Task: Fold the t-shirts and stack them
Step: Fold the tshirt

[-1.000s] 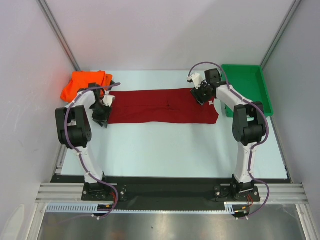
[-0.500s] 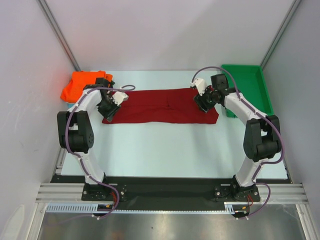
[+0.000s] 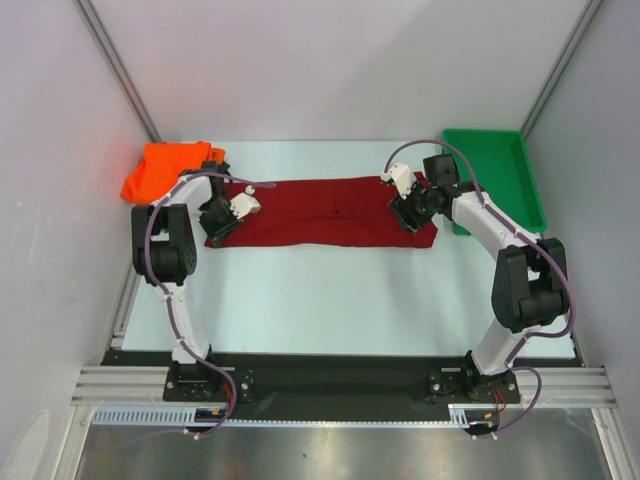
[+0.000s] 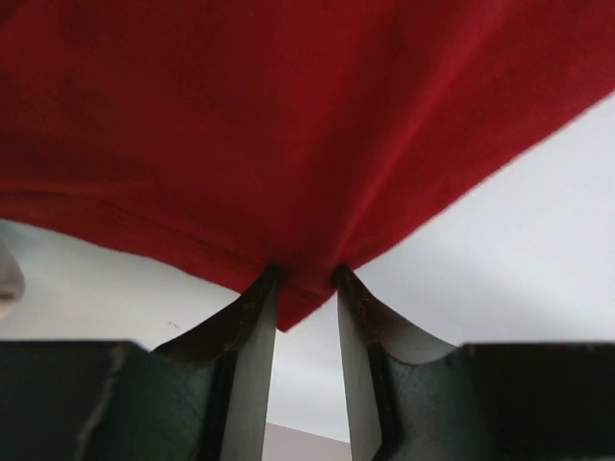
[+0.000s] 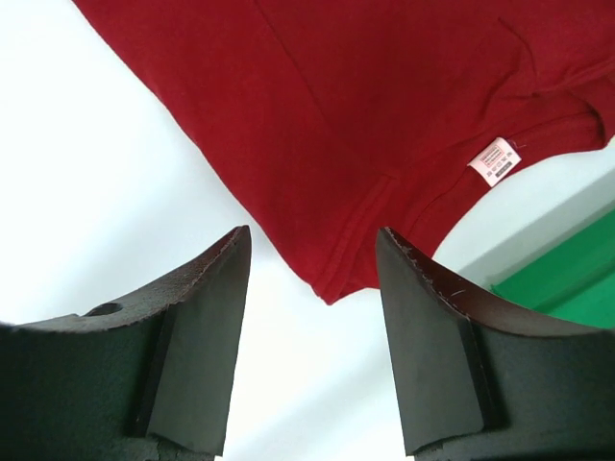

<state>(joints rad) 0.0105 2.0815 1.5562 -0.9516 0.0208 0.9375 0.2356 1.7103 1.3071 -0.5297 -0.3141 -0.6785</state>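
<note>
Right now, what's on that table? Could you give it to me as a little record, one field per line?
spread out: maroon t-shirt, flat, running left to right across the table
set aside: orange t-shirt, heaped at the far left corner
container: green tray, far right, beside the maroon shirt's end
left gripper: closing on the maroon shirt's left corner
right gripper: open above the shirt's right corner, not gripping
detail: white label near that right corner

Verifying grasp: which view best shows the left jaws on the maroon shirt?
Left wrist: the left gripper is closing on the maroon shirt edge, not yet pinching it. Top external is too distant to show contact; right wrist shows only the other corner.
</note>
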